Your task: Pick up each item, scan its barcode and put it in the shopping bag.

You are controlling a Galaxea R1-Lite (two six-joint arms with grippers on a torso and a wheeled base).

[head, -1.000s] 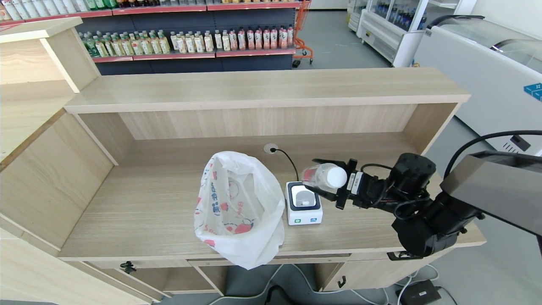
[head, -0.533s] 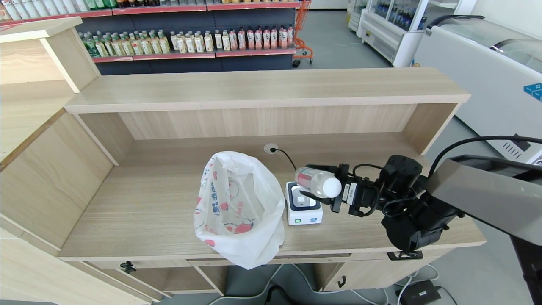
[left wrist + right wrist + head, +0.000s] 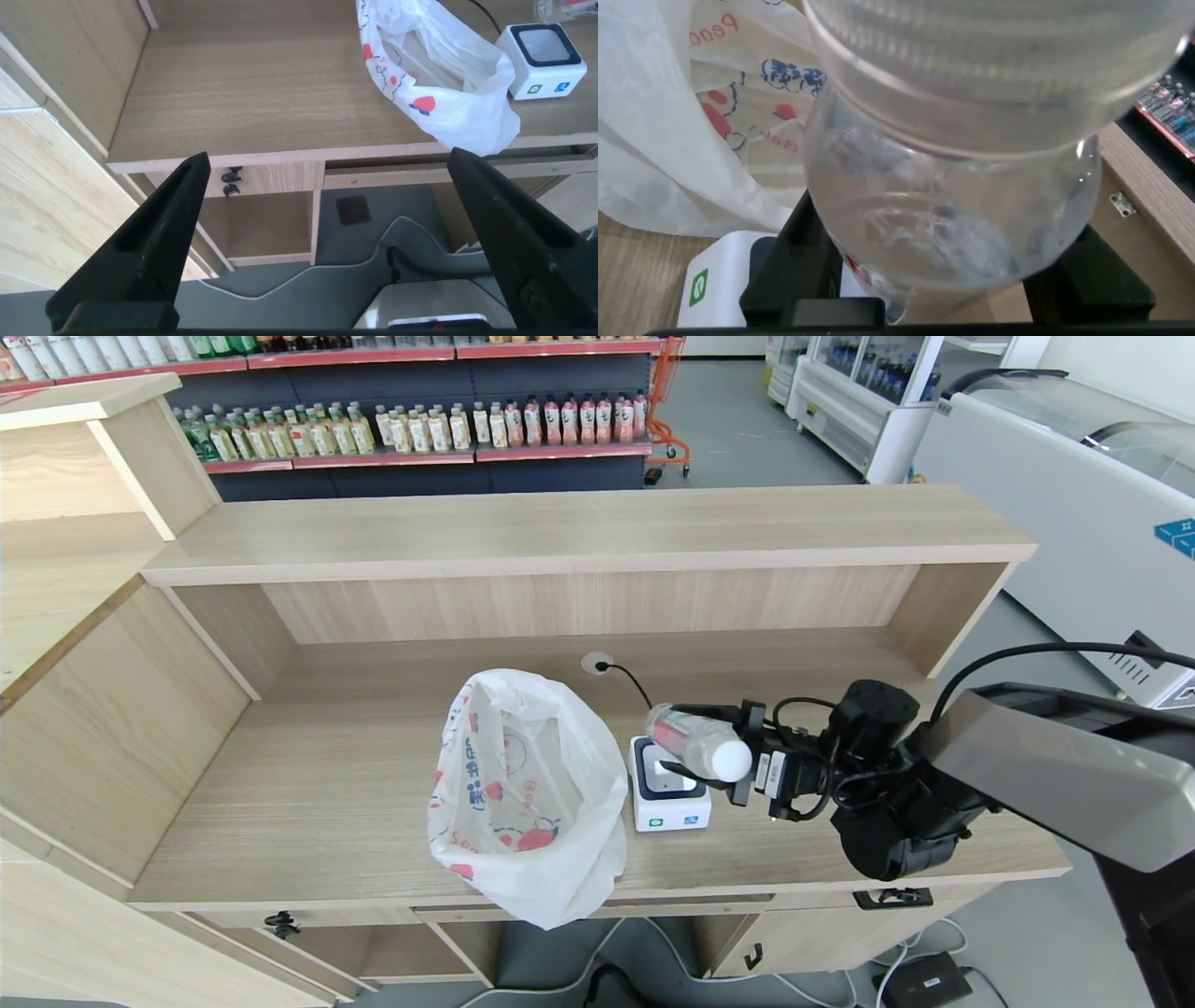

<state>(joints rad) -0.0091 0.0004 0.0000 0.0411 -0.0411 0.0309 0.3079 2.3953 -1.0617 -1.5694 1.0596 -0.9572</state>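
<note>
My right gripper [image 3: 702, 740] is shut on a clear plastic bottle [image 3: 695, 741] with a white cap and a red label, held on its side just above the white barcode scanner [image 3: 668, 785]. In the right wrist view the bottle [image 3: 948, 159] looms close, with the scanner [image 3: 729, 285] and the shopping bag [image 3: 682, 121] behind it. The white shopping bag [image 3: 523, 793] with red print stands open left of the scanner. My left gripper [image 3: 336, 243] is open, held high in front of the counter edge, with the bag [image 3: 434, 70] and scanner [image 3: 542, 58] farther off.
The wooden counter [image 3: 308, 784] has a raised back shelf [image 3: 579, 537] and side walls. The scanner's black cable [image 3: 627, 679] runs to a hole in the counter. Store shelves with bottles [image 3: 420, 425] stand behind, freezers [image 3: 1055, 457] on the right.
My right gripper has moved the bottle slightly lower over the scanner. The bag and scanner have stayed put.
</note>
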